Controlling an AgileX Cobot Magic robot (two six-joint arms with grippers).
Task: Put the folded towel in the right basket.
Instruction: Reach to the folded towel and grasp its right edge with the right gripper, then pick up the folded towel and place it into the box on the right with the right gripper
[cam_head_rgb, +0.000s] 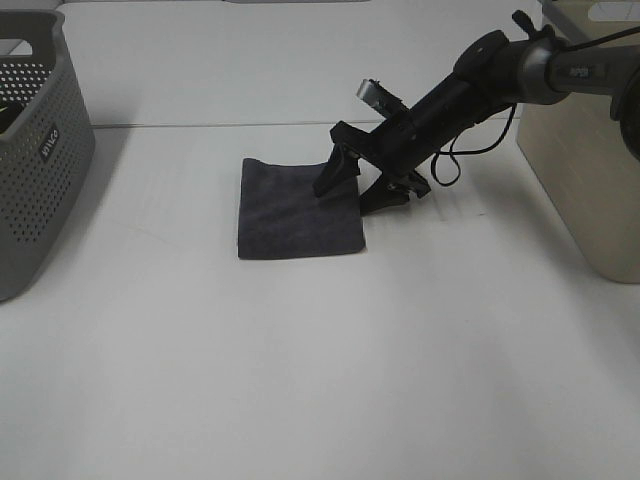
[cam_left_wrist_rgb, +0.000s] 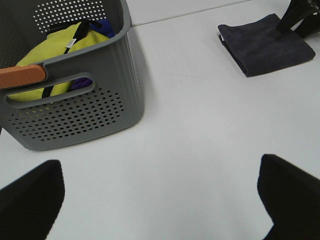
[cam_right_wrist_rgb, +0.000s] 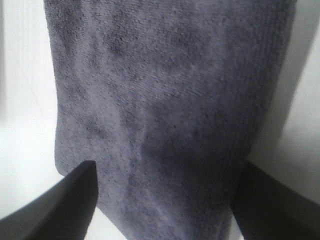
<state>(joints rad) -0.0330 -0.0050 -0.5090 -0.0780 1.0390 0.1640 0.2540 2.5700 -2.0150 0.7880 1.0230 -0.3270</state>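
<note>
Right claw (cam_head_rgb: 345, 199) spread wide, straddling right edge of folded towel (cam_head_rgb: 290, 210) flat on counter (cam_head_rgb: 320, 360). Left claw (cam_left_wrist_rgb: 160, 200) released, empty.

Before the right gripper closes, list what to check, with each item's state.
1. Right gripper open: ok.
2. Towel between its fingers in the wrist view: ok.
3. Fingers down on the towel: ok.
4. Towel folded, flat on the table: ok.
5. Left gripper apart from the towel: ok, it is by the left basket.
6. Room in the right basket: cannot tell, only its wall shows.
</note>
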